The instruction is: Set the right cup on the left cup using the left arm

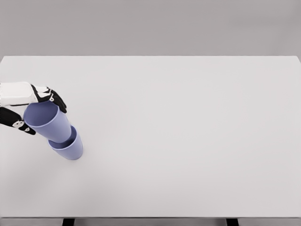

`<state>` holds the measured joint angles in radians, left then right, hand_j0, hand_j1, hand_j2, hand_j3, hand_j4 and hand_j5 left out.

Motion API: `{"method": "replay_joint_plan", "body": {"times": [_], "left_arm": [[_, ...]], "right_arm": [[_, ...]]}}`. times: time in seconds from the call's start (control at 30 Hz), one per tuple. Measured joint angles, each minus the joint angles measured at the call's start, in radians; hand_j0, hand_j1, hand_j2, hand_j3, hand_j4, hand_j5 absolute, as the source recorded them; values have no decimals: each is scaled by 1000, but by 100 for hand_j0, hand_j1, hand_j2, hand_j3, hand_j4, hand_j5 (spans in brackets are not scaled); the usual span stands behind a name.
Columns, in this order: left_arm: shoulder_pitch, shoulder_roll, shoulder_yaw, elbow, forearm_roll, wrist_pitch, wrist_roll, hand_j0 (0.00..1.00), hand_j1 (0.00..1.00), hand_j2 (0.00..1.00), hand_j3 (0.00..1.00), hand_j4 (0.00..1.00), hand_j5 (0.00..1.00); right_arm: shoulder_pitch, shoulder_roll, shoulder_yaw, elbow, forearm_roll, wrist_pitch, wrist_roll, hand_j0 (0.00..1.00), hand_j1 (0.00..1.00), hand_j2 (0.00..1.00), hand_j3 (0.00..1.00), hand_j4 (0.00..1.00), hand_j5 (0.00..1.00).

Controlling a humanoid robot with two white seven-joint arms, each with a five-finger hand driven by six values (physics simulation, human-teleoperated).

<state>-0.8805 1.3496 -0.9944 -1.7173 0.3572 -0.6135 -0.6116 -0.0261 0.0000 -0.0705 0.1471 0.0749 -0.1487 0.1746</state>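
Left hand (33, 108), white with black finger segments, enters from the left edge of the head view and is closed around the rim of a periwinkle-blue tapered plastic cup (47, 123). Black fingers (57, 100) curl over the far side of the rim, and a black digit, probably the thumb (16, 122), presses against the near-left side of the cup wall. The cup mouth lies between them, directly under the palm.

Held cup orientation: tilted, with the open mouth toward the upper left and the base pointing down and to the right. Its base sits inside the mouth of a second periwinkle-blue tapered plastic cup (70, 148), which stands on the white counter (188, 141) just below and to the right of the hand. The two cups overlap at that point; how deep the upper one sits cannot be determined. The lower cup stands upright, and the hand does not touch it.

Both cups lie in the left part of the counter, near its left edge. A grey wall (150, 28) runs behind the far edge of the counter.
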Motion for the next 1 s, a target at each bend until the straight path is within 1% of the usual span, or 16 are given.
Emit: {"method": "replay_joint_plan", "body": {"times": [0.57,0.9,1.0], "left_arm": [[8,-4,3,1,-3,0,0,50,50,50,50,50,50],[8,-23,2,2,-14,0,0,50,50,50,50,50,50],[8,-23,2,8,-14,0,0,52,52,52,52,52,52]], "right_arm": [[0,0,0,0,0,0,0,100,100,100,100,100,100],[0,0,0,0,0,0,0,100,100,100,100,100,100],[0,0,0,0,0,0,0,100,100,100,100,100,100]]}}
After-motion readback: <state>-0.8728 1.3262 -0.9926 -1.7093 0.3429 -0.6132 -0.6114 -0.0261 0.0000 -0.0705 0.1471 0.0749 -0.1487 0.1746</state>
